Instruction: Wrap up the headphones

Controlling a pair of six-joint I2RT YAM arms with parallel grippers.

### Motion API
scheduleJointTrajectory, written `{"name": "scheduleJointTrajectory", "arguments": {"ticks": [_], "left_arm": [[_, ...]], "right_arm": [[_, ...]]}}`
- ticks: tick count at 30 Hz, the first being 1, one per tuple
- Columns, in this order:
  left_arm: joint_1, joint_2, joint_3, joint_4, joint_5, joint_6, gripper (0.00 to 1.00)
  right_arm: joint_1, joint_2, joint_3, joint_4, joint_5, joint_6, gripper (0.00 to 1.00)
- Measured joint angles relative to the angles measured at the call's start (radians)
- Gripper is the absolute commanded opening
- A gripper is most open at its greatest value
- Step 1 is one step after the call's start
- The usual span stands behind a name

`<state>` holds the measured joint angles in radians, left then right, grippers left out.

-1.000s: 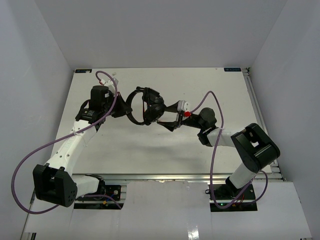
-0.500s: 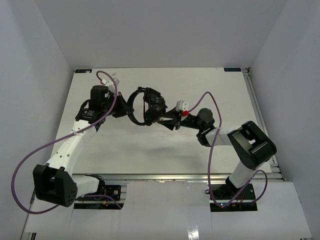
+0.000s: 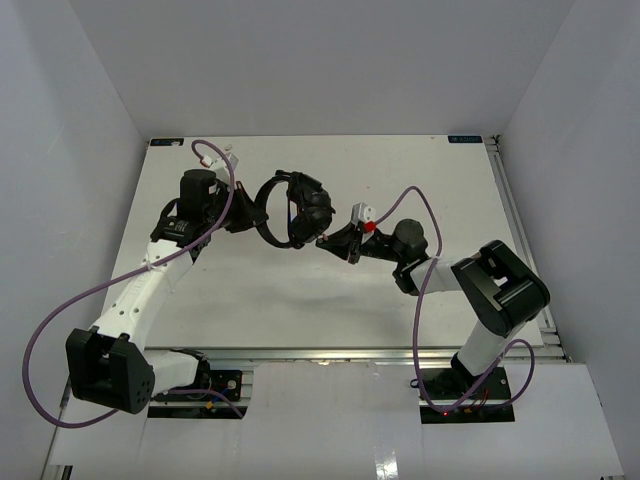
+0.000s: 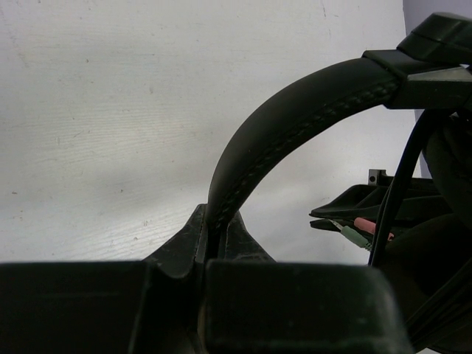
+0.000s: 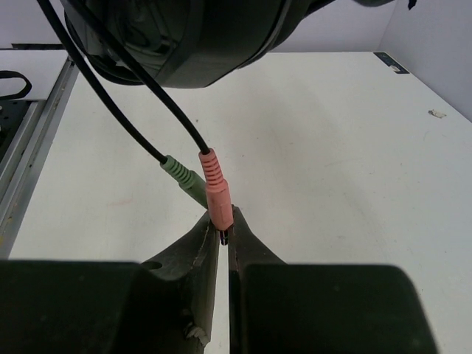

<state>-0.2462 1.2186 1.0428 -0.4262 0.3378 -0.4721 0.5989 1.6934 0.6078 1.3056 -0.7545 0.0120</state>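
Observation:
The black headphones hang above the middle of the white table, held between both arms. My left gripper is shut on the curved headband, which rises from between its fingertips. My right gripper is shut on the pink plug at the end of the thin black cable, just below an earcup. A green plug sits at the fingertips beside the pink one. From the left wrist view both plugs show at the right gripper's fingers.
Thick purple robot cables loop over each arm. White walls enclose the table on three sides. A metal rail runs along the table edge in the right wrist view. Both arm bases sit at the near edge.
My right gripper has closed on the pink plug. The left gripper and the headband have stayed in place.

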Motion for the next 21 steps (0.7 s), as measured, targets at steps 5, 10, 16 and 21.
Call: {"name": "scheduleJointTrajectory", "arguments": {"ticks": [5, 10, 16, 21], "left_arm": [[0.000, 0.000, 0.000, 0.001, -0.001, -0.001, 0.00], [0.000, 0.002, 0.000, 0.002, -0.003, -0.004, 0.00], [0.000, 0.028, 0.002, 0.017, -0.051, -0.012, 0.00], [0.000, 0.074, 0.017, 0.030, -0.103, -0.022, 0.00]], "right_arm": [[0.001, -0.005, -0.009, 0.001, -0.001, 0.000, 0.08], [0.013, -0.005, -0.009, 0.000, 0.000, -0.017, 0.08], [0.044, -0.014, -0.009, -0.001, 0.010, -0.064, 0.08], [0.074, -0.022, -0.009, -0.001, 0.019, -0.105, 0.08]]}}
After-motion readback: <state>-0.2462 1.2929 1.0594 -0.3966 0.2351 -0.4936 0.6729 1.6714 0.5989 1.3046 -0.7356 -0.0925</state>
